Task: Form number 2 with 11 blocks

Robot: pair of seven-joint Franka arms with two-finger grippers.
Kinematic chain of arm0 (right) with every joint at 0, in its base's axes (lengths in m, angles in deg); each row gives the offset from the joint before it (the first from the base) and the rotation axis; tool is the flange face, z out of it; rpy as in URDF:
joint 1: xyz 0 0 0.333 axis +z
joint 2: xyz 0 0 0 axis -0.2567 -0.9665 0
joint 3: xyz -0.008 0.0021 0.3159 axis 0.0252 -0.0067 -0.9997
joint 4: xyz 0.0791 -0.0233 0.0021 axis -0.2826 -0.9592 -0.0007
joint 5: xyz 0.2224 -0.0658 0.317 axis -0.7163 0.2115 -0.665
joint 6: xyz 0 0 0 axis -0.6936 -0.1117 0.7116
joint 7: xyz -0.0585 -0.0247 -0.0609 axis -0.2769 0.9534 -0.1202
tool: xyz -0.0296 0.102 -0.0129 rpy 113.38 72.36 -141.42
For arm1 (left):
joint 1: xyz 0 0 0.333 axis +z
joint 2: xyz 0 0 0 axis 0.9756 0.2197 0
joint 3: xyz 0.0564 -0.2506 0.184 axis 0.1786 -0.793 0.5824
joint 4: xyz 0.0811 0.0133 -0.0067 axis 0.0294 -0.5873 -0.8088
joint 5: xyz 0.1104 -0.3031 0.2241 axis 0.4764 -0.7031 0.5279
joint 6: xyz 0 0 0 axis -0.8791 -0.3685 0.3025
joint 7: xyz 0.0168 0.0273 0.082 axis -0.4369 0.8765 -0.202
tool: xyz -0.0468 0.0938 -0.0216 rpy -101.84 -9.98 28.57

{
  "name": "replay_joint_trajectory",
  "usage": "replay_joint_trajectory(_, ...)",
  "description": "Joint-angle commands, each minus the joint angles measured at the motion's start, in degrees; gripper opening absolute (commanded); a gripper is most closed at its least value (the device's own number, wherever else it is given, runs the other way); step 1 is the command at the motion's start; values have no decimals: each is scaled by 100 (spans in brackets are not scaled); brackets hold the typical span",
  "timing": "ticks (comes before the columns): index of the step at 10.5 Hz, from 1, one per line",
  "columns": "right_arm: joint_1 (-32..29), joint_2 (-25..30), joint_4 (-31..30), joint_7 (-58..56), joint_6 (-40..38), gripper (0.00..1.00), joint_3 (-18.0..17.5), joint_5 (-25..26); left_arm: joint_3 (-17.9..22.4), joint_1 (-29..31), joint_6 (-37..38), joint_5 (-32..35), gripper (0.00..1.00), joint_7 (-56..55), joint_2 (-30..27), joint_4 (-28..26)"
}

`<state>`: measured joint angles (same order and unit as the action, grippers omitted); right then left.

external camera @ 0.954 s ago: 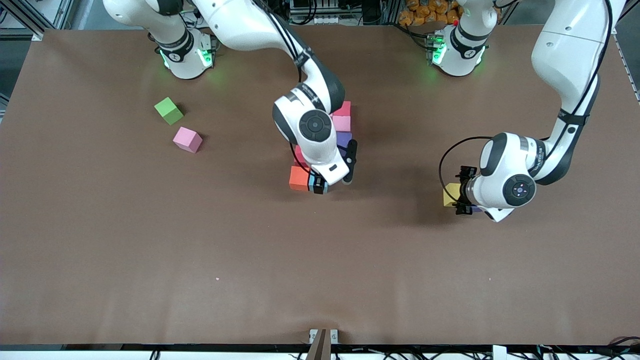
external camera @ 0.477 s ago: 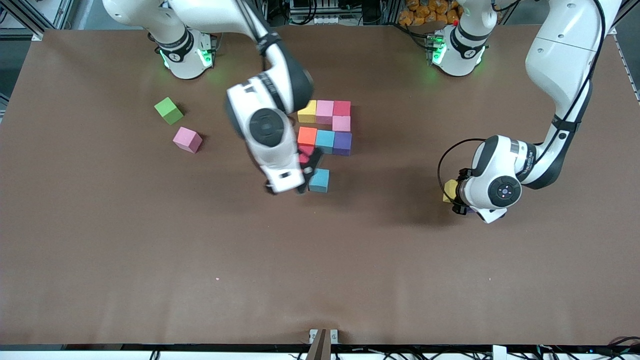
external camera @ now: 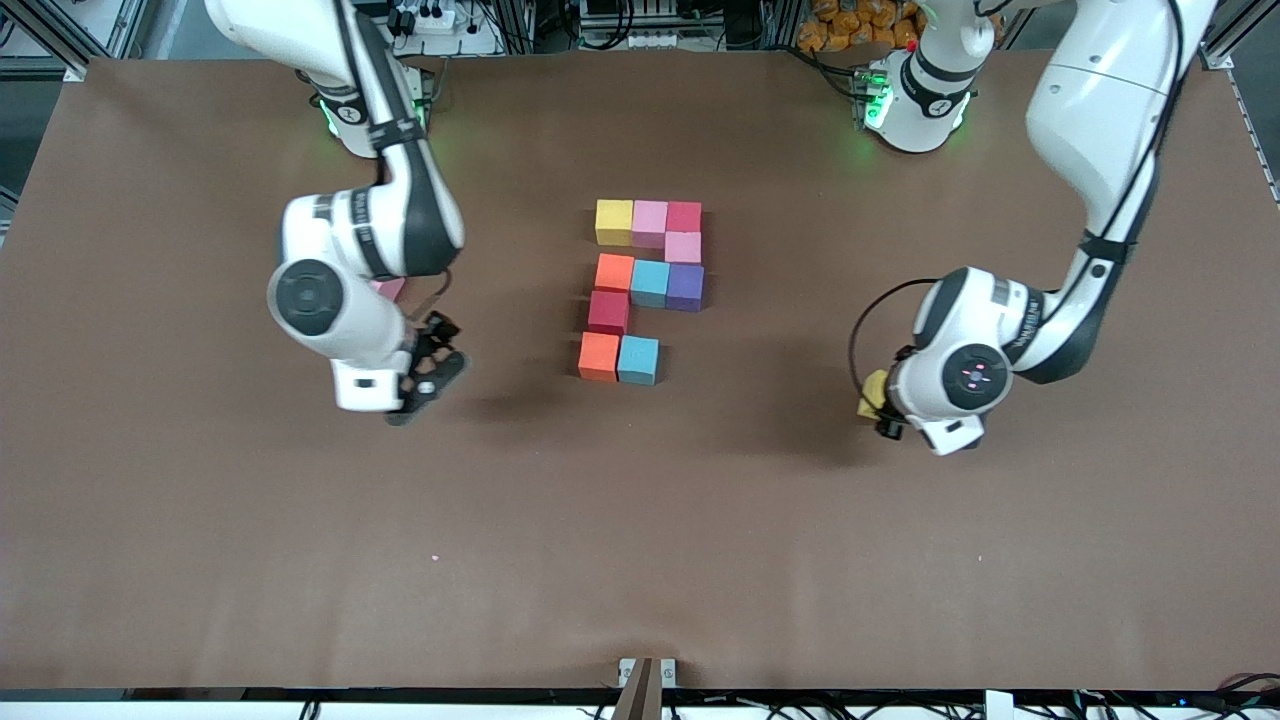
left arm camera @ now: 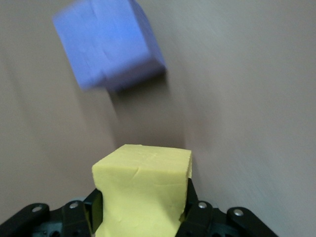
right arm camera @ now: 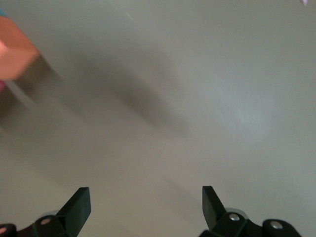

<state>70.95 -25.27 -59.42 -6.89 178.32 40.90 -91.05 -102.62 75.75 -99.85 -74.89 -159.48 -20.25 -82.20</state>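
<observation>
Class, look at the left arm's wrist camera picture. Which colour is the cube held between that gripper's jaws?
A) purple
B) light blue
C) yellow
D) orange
C: in the left wrist view the yellow cube sits clamped between the jaws of the left gripper, while a purple cube lies free on the table.

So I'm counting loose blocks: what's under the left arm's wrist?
The left gripper is shut on a yellow block, which peeks out at the wrist's edge from the front camera. A purple block lies just past it, hidden from the front by the wrist.
</observation>
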Motion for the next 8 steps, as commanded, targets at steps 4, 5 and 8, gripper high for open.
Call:
replay_joint_trajectory(4, 97, 751, -1345, 161, -19, 100, 774, 74, 860, -2029, 22, -681, 0, -1413, 664, 1212)
replay_joint_trajectory(5, 97, 778, -1529, 179, 15, 100, 940, 74, 1028, -2364, -13, -918, 0, -1440, 674, 1221)
replay_joint_trajectory(8, 88, 778, -1716, 188, -10, 100, 1266, 21, 1293, -2981, -84, -1289, 0, -1703, 726, 1388)
